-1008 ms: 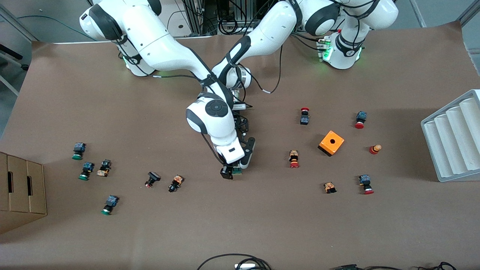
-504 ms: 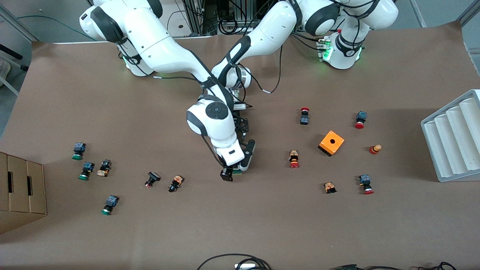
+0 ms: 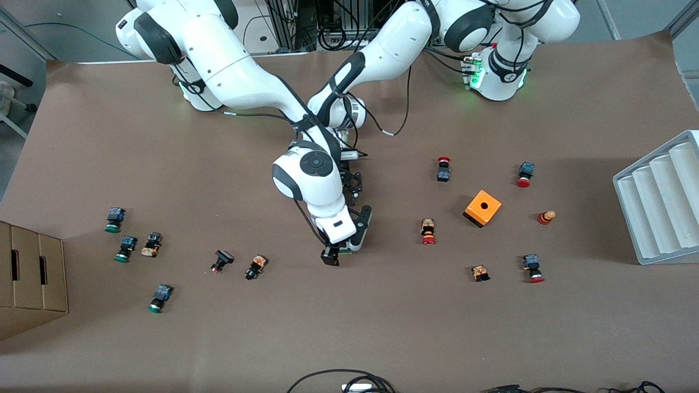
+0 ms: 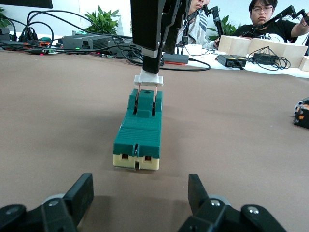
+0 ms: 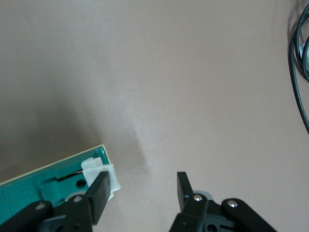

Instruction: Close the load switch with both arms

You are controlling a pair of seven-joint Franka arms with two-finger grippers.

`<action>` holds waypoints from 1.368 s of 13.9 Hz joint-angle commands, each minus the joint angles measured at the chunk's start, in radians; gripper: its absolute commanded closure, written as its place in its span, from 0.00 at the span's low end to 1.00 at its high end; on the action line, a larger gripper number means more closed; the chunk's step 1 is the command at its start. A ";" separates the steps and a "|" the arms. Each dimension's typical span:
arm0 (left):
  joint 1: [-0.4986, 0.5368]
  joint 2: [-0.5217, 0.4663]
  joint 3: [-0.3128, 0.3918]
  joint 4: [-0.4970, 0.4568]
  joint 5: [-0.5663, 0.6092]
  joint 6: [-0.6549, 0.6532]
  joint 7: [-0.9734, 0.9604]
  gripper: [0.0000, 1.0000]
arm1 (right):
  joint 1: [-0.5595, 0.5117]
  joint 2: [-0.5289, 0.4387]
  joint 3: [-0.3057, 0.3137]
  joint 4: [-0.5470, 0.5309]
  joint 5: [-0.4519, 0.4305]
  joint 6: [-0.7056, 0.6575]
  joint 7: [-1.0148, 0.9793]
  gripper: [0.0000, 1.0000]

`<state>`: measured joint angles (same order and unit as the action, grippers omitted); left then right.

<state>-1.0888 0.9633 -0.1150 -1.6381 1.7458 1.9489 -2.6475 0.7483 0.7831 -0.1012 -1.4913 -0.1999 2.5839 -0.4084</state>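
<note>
Vs 1 s ago: almost no change. R end effector [image 3: 330, 255] has crept a touch along the switch [image 3: 344, 249]; the switch itself hasn't shifted, approx mid-tabletop. Lever [image 4: 148, 79] looks raised, so prob. not closed yet and the press is just starting.

R end effector [image 5: 140, 186]: fingers apart, nothing clamped, one finger [image 5: 99, 191] against the white lever [image 5: 99, 169].

L end effector [image 4: 140, 193]: fingers apart, empty, low on the tabletop just short of the switch's [image 4: 140, 128] cream end. Contact: can't tell.
</note>
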 commanded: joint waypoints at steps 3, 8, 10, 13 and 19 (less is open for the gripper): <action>-0.014 0.005 0.008 0.000 0.009 -0.016 -0.026 0.12 | -0.007 0.042 -0.003 0.034 0.014 0.033 -0.016 0.35; -0.014 0.005 0.008 0.000 0.011 -0.016 -0.026 0.12 | -0.007 0.048 -0.003 0.036 0.014 0.039 -0.016 0.35; -0.014 0.005 0.008 0.000 0.009 -0.016 -0.026 0.12 | -0.007 0.053 -0.005 0.034 0.013 0.039 -0.018 0.35; -0.014 0.005 0.006 0.000 0.009 -0.016 -0.026 0.12 | -0.007 0.054 -0.005 0.034 0.014 0.044 -0.018 0.35; -0.014 0.005 0.006 0.000 0.011 -0.016 -0.026 0.12 | -0.012 0.061 -0.005 0.036 0.014 0.056 -0.018 0.36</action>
<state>-1.0890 0.9633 -0.1150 -1.6382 1.7458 1.9487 -2.6476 0.7451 0.8113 -0.1055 -1.4826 -0.1999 2.6188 -0.4096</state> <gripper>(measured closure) 0.119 0.357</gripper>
